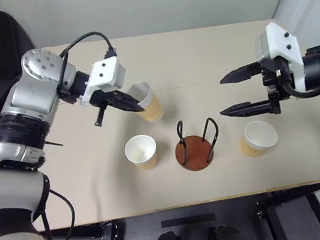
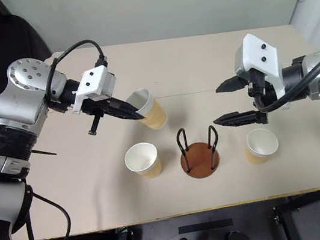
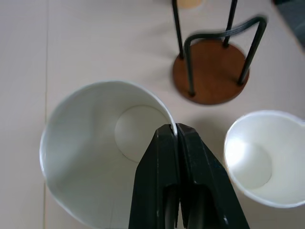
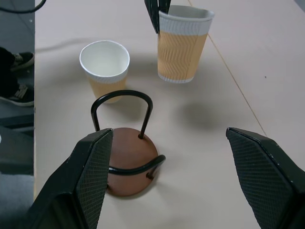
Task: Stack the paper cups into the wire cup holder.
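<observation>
Left claw (image 1: 133,104): pressed together on the rim of one paper cup, one finger inside and one outside the wall; in the left wrist view the black fingers (image 3: 164,176) cover part of the rim.
Held cup (image 1: 148,102): lifted above the bench and tilted, its mouth turned toward the left arm; its bottom is hard to see from the head views.
Standing cup, left (image 1: 141,152): upright on the bench (image 1: 198,53), near the front edge, just to the left of the holder; in the left wrist view its rim is cut off at the frame edge.
Wire cup holder (image 1: 194,151): in the middle of the bench, round brown base with two dark wire loops; no cup inside it.
Standing cup, right (image 1: 258,138): upright, to the right of the holder, apart from it.
Right claw (image 1: 246,89): spread wide, holding nothing, in the air above the bench behind the right cup; in the right wrist view the tips of both fingers are in sight.
</observation>
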{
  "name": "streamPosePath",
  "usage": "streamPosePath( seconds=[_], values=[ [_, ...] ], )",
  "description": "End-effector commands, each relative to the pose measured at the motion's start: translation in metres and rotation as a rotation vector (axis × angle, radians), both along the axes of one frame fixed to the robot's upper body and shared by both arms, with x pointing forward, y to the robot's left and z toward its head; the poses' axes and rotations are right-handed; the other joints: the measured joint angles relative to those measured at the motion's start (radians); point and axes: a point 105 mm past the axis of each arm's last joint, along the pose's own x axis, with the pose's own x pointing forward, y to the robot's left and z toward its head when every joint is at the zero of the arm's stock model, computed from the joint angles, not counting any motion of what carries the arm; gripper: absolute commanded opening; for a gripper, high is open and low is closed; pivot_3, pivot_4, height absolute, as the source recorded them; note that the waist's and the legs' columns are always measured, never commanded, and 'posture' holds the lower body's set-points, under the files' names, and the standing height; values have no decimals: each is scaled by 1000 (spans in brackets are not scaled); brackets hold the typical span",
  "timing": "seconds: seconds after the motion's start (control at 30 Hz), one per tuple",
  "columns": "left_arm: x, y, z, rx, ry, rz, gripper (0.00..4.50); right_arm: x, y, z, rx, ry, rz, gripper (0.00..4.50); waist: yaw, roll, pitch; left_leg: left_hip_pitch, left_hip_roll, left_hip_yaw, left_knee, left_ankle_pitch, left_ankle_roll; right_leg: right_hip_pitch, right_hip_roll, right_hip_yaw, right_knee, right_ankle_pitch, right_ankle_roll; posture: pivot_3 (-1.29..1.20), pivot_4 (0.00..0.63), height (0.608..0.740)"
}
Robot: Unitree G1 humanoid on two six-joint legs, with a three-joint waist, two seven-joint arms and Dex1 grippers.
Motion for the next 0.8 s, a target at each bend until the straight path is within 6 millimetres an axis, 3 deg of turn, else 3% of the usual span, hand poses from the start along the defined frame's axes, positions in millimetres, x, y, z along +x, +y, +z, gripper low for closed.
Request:
streamPosePath(
  seconds=[0.03, 0.5, 0.8],
  values=[
    [-12, -11, 26, -31, -34, -78, 63, -5, -9, 16, -12, -67, -12, 3860, -1, 0, 0, 0, 0, 0, 0, 0, 0, 0, 0, 0, 0, 0, 0, 0, 150, 740],
    [-29, -49, 46, -69, -14, -233, 63, -19, -43, 20, -70, -48, -145, 3860, 0, 0, 0, 0, 0, 0, -1, 0, 0, 0, -1, 0, 0, 0, 0, 0, 150, 740],
    [-33, -70, 44, -62, 5, -311, 63, -22, -45, 19, -68, -51, -165, 3860, -2, 0, 0, 1, 0, 1, -2, 0, 0, 1, 0, 0, 0, 0, 1, 0, 150, 740]
  ],
)
